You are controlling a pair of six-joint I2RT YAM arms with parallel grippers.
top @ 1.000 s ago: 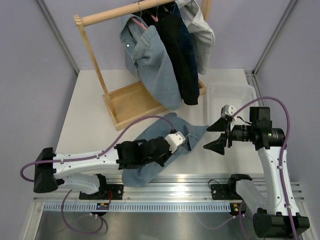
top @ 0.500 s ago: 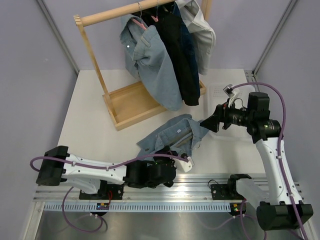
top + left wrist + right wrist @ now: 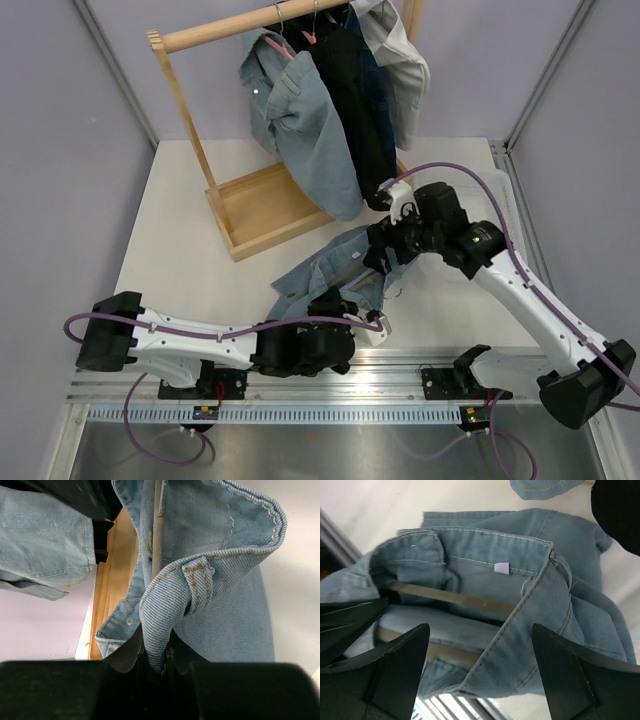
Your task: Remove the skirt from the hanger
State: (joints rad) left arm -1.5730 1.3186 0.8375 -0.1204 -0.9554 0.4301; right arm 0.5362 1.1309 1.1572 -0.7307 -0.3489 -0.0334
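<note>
Denim skirt (image 3: pixel 335 265) lying on the desk (image 3: pixel 170 220) near the rack (image 3: pixel 250 205), hanger bar (image 3: pixel 455 599) inside its waistband. The left tool (image 3: pixel 156 655) pinches a waistband fold; the right tool (image 3: pixel 477 635) gapes wide over the opening. Cloth likely soft and limp; the thick seamed waistband offers the surest hold.

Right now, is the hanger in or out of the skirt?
In. The hanger spans the inside of the skirt, with waistband denim on both sides of it.
</note>
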